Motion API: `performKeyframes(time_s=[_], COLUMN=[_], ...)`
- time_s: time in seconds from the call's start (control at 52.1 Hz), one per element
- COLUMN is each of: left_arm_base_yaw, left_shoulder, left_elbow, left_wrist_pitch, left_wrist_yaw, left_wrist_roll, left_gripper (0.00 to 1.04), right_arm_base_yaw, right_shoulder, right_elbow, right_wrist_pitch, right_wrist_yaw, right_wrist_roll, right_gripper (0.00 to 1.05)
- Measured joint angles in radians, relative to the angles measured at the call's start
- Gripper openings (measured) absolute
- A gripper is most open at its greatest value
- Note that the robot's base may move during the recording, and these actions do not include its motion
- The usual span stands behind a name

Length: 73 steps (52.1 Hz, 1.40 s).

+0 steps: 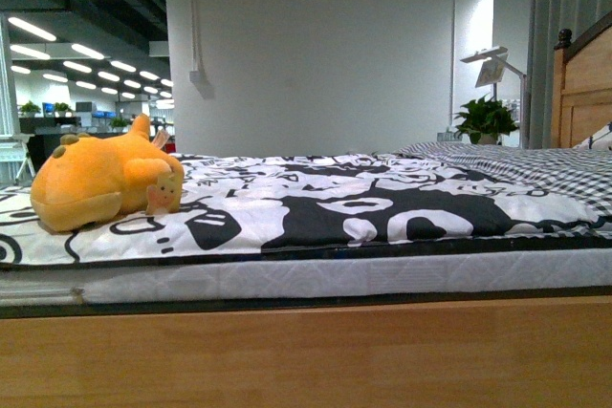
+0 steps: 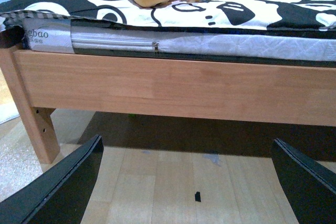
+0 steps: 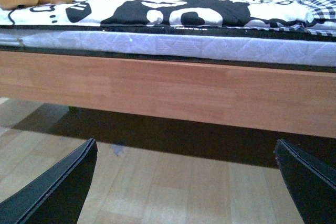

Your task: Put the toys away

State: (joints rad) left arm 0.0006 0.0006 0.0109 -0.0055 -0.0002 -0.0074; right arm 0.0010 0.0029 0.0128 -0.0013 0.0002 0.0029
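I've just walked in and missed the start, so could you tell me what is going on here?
Nothing is being handled yet. The orange plush toy lies on the black-and-white quilt, toward the robot's left. The left gripper and right gripper are both open and empty, low in front of the wooden bed frame, above the floor.
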Motion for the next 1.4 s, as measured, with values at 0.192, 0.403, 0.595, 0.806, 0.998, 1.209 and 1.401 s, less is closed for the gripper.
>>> performKeyframes(time_s=[0.192, 0.403, 0.595, 0.806, 0.998, 1.209, 1.401], left_arm_base_yaw=[0.000, 0.000, 0.000, 0.000, 0.000, 0.000, 0.000], left_shoulder=[0.000, 0.000, 0.000, 0.000, 0.000, 0.000, 0.000], left_elbow=[0.000, 0.000, 0.000, 0.000, 0.000, 0.000, 0.000], left_wrist_pitch=[0.000, 0.000, 0.000, 0.000, 0.000, 0.000, 0.000], left_wrist_yaw=[0.000, 0.000, 0.000, 0.001, 0.002, 0.002, 0.001], left_wrist_roll=[0.000, 0.000, 0.000, 0.000, 0.000, 0.000, 0.000], left_gripper=[0.99, 0.99, 0.99, 0.99, 0.99, 0.99, 0.99], right_arm_base_yaw=[0.000, 0.000, 0.000, 0.000, 0.000, 0.000, 0.000], right_shoulder=[0.000, 0.000, 0.000, 0.000, 0.000, 0.000, 0.000], right_elbow=[0.000, 0.000, 0.000, 0.000, 0.000, 0.000, 0.000], right_wrist_pitch=[0.000, 0.000, 0.000, 0.000, 0.000, 0.000, -0.001], right_wrist_yaw=[0.000, 0.000, 0.000, 0.002, 0.003, 0.003, 0.002], right_wrist_roll=[0.000, 0.000, 0.000, 0.000, 0.000, 0.000, 0.000], right_gripper=[1.04, 1.04, 1.04, 1.04, 1.04, 1.04, 1.04])
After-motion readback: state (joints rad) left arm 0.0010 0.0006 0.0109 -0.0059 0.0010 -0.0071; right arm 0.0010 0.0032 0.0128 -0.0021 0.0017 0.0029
